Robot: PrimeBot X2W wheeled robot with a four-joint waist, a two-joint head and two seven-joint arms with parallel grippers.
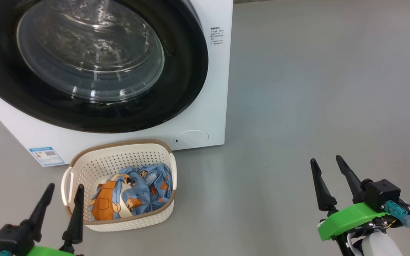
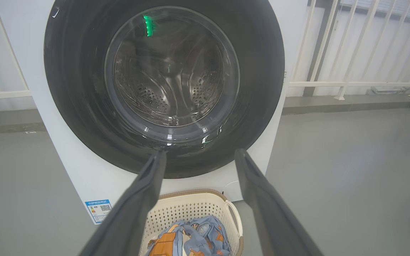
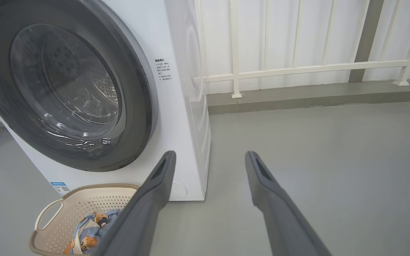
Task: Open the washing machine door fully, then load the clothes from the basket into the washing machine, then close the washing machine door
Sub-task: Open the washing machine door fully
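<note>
In the head view the door (image 1: pixel 91 60) sits closed against the washer (image 1: pixel 212 89), so no step looks done. Opening, loading and closing are all left. The clothes (image 1: pixel 133 193) lie bundled in the basket (image 1: pixel 119 144), which stands on the floor (image 1: pixel 297 89) just in front of the washer, below the door. The left gripper (image 1: pixel 66 185) is spread wide and empty. It hovers just beside the basket's left end, with the clothes near it on its right and the door above and beyond. The right gripper (image 1: pixel 325 158) is also spread and empty, over bare floor well apart from the basket and door.

In the left wrist view the fingers (image 2: pixel 137 206) frame the door's lower rim without touching it. The basket and clothes sit low between them.

In the right wrist view the fingers (image 3: pixel 151 206) aim at the floor past the washer's right front corner. The door lies up and to the left. The basket is at the lower left, partly behind one finger.
</note>
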